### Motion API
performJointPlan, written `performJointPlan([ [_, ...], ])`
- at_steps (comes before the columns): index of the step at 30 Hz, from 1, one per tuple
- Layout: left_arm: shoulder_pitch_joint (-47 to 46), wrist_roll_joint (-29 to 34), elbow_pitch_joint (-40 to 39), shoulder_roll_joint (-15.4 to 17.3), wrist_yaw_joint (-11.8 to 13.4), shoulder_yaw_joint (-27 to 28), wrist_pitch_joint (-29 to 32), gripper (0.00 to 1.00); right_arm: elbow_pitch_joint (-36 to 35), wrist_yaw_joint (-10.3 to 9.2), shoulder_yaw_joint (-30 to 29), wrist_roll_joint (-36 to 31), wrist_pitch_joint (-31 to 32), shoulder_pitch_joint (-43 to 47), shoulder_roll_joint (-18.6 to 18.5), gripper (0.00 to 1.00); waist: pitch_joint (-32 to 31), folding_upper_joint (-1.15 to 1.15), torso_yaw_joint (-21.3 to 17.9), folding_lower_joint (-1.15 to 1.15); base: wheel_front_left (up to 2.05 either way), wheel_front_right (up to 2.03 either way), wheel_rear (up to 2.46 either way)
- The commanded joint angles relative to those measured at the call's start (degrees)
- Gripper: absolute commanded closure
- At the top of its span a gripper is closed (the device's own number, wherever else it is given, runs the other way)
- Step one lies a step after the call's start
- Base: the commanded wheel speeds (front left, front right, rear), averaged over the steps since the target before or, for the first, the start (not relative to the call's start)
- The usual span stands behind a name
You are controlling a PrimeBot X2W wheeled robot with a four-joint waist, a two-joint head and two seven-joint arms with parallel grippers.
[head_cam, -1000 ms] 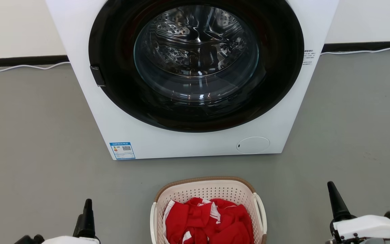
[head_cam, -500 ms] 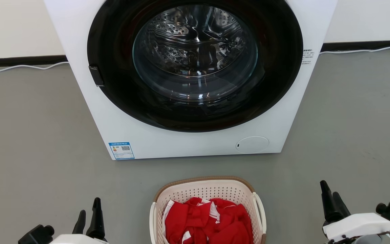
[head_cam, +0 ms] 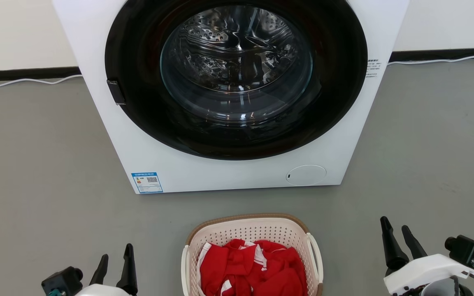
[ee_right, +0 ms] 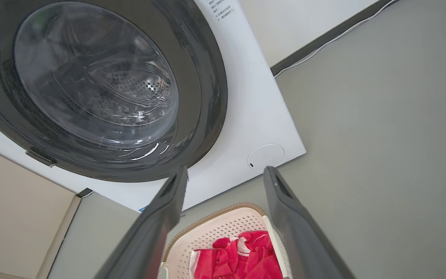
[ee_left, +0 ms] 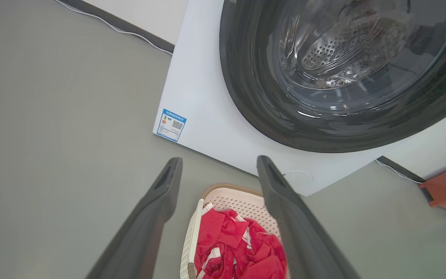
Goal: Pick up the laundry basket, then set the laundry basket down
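Basket (head_cam: 250, 231) stands on grey floor (head_cam: 47, 185), near the front of the washer (head_cam: 228, 172) and centred below its round door. Red cloth (head_cam: 253, 271) with white stripes is heaped inside.

Left tool (head_cam: 116, 253) sits at lower left of head view, well apart from the basket's left handle. Fingers are spread wide, nothing between them.

Right tool (head_cam: 394, 224) sits at lower right, well apart from the right handle. Fingers are parted, empty.

In each wrist view the two dark fingers frame the basket's far rim and the washer's base. Neither tool touches the basket.
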Motion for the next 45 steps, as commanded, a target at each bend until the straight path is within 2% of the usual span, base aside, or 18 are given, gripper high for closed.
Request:
performJointPlan([
  [1, -3.3, 1.8, -1.0, 0.8, 0.6, 0.9, -0.8, 0.00, -1.0, 0.13, 0.9, -1.4, -1.0, -2.9, -1.2, 0.00, 0.0, 0.00, 0.0, 0.00, 0.00, 0.00, 0.00],
  [18, -4.5, 14.9, 0.6, 1.5, 1.8, -1.8, -3.8, 0.00, 1.5, 0.16, 3.2, -13.2, -4.1, -5.1, -2.4, 0.00, 0.4, 0.00, -0.2, 0.00, 0.00, 0.00, 0.00],
  [45, -6.0, 32.9, 1.5, 2.0, 0.8, -6.6, -8.1, 0.00, 5.8, 0.20, 9.9, -26.5, -8.4, -9.1, -5.5, 0.00, 0.5, 0.00, -0.2, 0.00, 0.00, 0.00, 0.00],
])
